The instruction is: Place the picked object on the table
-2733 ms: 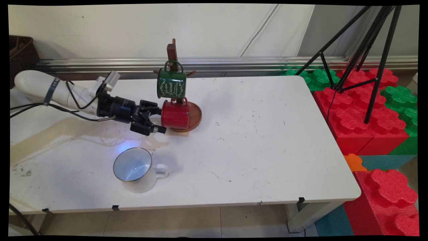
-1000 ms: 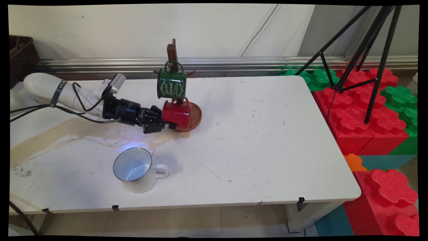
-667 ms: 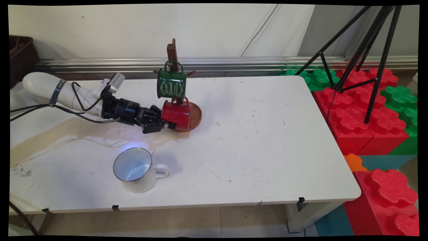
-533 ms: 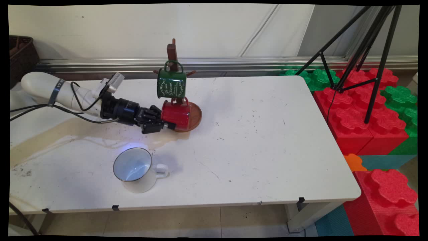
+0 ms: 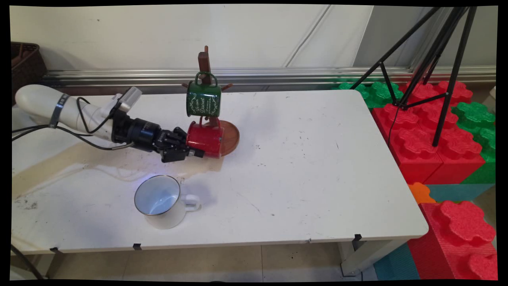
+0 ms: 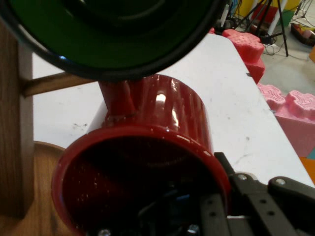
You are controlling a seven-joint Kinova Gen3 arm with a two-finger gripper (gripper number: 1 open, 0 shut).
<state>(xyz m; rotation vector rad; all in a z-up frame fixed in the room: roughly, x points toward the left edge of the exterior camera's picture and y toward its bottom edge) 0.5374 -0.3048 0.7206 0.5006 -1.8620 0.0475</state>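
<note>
**White table, stained on its left, with three mugs and a wooden rack**

Stains, tan and streaky, cross the left part of the white table [image 5: 301,167], which stands before a pale wall with a metal rail along its foot.

At the table's left, towards the far edge, the gripper [image 5: 195,150] reaches in level from the left, its fingers clamped on the rim of a red mug [image 5: 204,139]: in the hand view one finger [image 6: 231,172] lies outside the mug's wall while the rest of the linkage sits in the mug's mouth. The red mug [image 6: 147,147] lies on its side, mouth towards the gripper, handle up, over the near-left rim of the rack's round wooden base [image 5: 230,137].

One wooden mug rack [image 5: 204,63] stands there, its post upright. One green mug [image 5: 203,99] hangs from a peg just above the red one. One white mug [image 5: 160,200] stands upright near the front edge, left of centre, handle to the right, apart from the gripper.

Beyond the table's right edge are stacked red and green foam blocks [image 5: 436,131] and one black tripod [image 5: 436,59]. A dark basket [image 5: 25,63] sits at the far left by the wall.
</note>
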